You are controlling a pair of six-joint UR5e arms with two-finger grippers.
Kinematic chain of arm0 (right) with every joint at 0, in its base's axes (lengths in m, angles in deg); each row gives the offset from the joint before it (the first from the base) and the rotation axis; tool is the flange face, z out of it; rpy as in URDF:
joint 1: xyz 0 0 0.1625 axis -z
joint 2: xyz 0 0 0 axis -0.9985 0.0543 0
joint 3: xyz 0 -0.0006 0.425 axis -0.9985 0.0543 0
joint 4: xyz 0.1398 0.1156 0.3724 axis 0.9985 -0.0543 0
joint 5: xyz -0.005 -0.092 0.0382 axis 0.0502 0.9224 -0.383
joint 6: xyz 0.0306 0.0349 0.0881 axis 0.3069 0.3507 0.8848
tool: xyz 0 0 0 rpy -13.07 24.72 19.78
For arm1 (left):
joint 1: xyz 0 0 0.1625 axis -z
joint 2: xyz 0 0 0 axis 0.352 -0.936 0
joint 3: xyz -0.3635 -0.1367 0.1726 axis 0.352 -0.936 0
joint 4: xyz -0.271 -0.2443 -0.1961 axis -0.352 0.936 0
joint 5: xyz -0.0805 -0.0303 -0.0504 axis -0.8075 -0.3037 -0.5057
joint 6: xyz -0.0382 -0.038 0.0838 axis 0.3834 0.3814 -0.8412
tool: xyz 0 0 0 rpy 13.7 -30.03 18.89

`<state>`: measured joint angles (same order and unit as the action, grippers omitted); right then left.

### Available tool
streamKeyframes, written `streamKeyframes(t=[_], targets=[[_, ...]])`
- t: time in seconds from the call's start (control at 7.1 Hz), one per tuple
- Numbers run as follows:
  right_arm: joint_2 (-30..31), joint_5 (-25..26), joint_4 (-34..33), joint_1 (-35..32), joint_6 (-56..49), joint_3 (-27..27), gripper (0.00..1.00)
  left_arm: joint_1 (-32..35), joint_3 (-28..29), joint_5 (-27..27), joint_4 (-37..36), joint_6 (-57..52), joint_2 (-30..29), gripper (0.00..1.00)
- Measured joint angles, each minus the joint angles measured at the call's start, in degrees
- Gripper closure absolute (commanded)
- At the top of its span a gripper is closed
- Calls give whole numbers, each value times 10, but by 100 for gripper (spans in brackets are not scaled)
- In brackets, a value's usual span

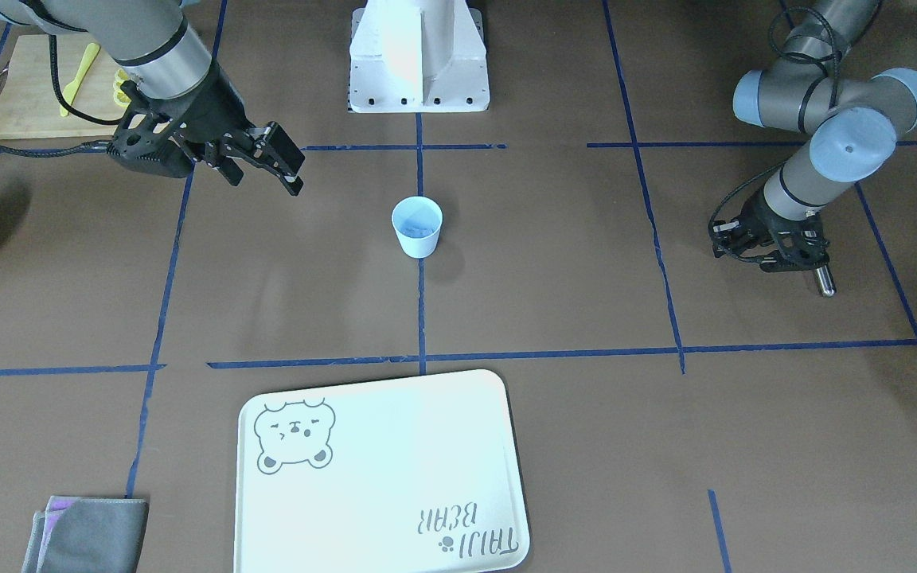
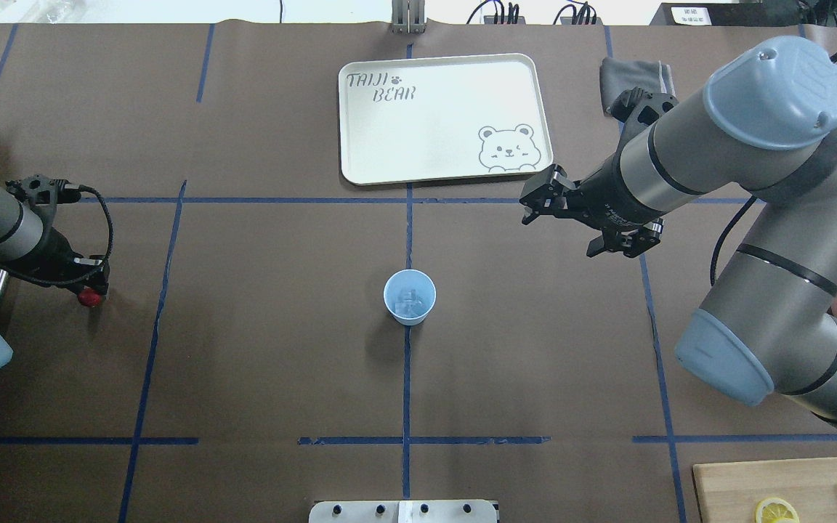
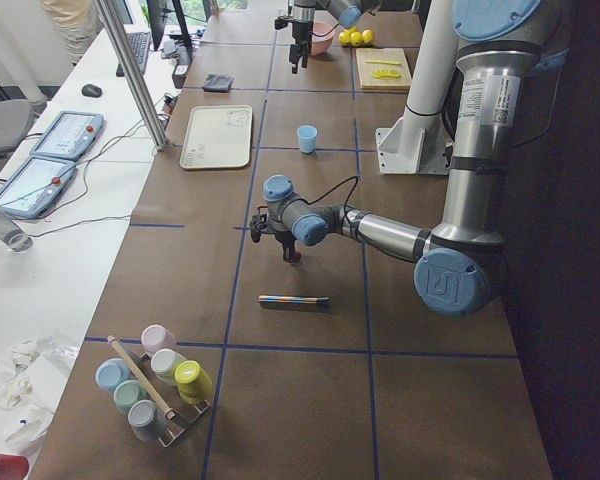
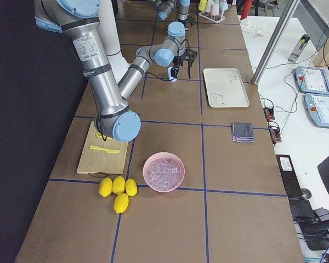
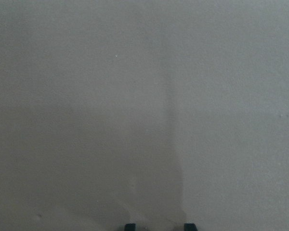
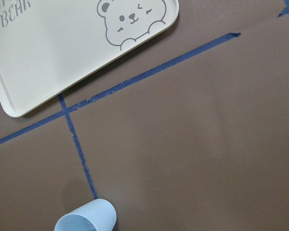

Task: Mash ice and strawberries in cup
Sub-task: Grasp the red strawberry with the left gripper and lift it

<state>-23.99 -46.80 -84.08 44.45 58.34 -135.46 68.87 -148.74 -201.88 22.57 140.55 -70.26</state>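
Left fingers [image 2: 91, 283] pinching the strawberry [image 2: 89, 298] just off the table [image 2: 280, 349], well apart from the cup [image 2: 409, 296], on its left. Cup upright, ice [image 2: 410, 301] inside. My right fingers [image 2: 535, 205] spread, holding nothing, beyond the cup on its right, near the tray [image 2: 360, 131].
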Motion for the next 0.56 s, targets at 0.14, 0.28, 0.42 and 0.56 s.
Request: streamKeyframes(t=[0.14, 0.28, 0.42, 0.56], targets=[[-4, 0, 0, 0, 0, 3, 0, 1, -9, -2, -1, 2, 1, 100], [-7, 0, 0, -3, 0, 5, 0, 1, -24, -9, -3, 5, 0, 100], [-7, -2, 0, -9, 0, 5, 0, 2, -42, -19, -6, 19, -7, 100], [-6, -5, -2, -17, 0, 5, 0, 2, -59, -27, -11, 46, -27, 100]])
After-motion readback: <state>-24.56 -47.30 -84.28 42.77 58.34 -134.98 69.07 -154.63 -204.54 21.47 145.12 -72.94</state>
